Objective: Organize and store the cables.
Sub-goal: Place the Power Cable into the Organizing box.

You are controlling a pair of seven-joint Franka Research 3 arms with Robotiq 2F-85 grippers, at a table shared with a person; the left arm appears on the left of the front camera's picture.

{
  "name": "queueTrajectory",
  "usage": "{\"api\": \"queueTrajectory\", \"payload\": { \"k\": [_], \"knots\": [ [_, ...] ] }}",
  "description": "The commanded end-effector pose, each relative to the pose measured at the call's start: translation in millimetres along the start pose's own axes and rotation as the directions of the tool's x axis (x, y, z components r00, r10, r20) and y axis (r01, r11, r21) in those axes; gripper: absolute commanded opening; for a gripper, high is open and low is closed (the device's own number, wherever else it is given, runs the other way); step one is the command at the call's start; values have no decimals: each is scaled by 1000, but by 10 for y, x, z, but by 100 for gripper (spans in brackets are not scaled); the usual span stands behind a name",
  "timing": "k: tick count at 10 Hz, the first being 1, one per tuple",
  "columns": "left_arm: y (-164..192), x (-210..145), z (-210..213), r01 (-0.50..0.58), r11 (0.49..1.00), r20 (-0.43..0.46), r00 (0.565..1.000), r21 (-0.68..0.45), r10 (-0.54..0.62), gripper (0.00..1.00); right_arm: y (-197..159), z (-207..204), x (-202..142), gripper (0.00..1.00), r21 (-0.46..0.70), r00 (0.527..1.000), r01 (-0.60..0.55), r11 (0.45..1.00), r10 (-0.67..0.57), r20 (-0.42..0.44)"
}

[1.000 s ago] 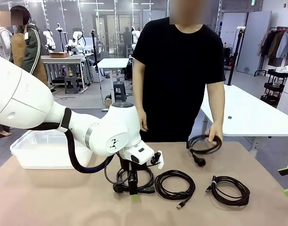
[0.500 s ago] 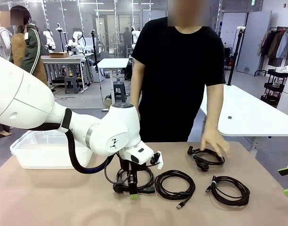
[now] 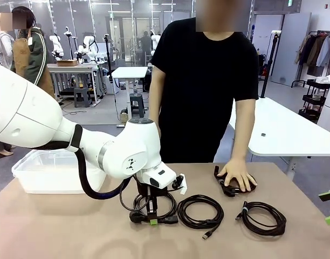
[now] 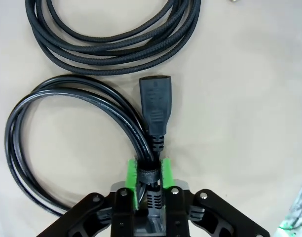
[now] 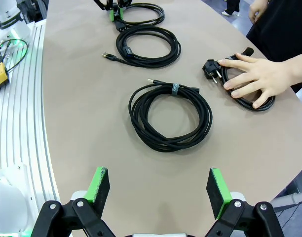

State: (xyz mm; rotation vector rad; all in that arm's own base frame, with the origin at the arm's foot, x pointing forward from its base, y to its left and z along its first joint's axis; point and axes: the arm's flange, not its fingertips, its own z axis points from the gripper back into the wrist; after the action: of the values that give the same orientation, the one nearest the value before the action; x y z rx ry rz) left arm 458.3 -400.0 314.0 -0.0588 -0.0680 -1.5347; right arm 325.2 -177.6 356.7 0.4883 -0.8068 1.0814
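Observation:
Several black coiled cables lie on the tan table. My left gripper is shut on the leftmost cable, its green pads pinching the strapped bundle just behind the block connector. A braided cable lies just right of it. A third cable rests farther right. The person's hand presses flat on a fourth cable with a round plug. My right gripper hangs open above the table's right end, with nothing between its fingers.
A white plastic bin stands at the table's back left, behind my left arm. The person stands at the far edge in a black shirt. Bare tabletop lies in front of the coils. A metal rail runs along the table's edge.
The person lowered the held cable onto the table and laid a hand flat on it. My left gripper closed on the leftmost cable. The right arm stayed still.

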Motion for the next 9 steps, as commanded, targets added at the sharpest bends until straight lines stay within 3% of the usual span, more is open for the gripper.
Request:
{"api": "queueTrajectory", "payload": {
  "k": [1,4,7,9],
  "knots": [
    [10,9,25,4,1000,3,1000,-27,-4,0,-2,20,42,100,-3,1000,24,1000,-24,8],
    [-5,63,223,10,1000,34,999,-29,-9,0,-2,20,42,100,-3,1000,24,1000,-24,8],
    [-77,127,1236,104,994,113,988,-19,-101,0,-2,20,42,100,-3,1000,24,1000,-24,8],
    [-107,-16,1774,122,992,81,989,-9,-121,0,-2,20,42,100,-3,1000,24,1000,-24,8]
  ]
}}
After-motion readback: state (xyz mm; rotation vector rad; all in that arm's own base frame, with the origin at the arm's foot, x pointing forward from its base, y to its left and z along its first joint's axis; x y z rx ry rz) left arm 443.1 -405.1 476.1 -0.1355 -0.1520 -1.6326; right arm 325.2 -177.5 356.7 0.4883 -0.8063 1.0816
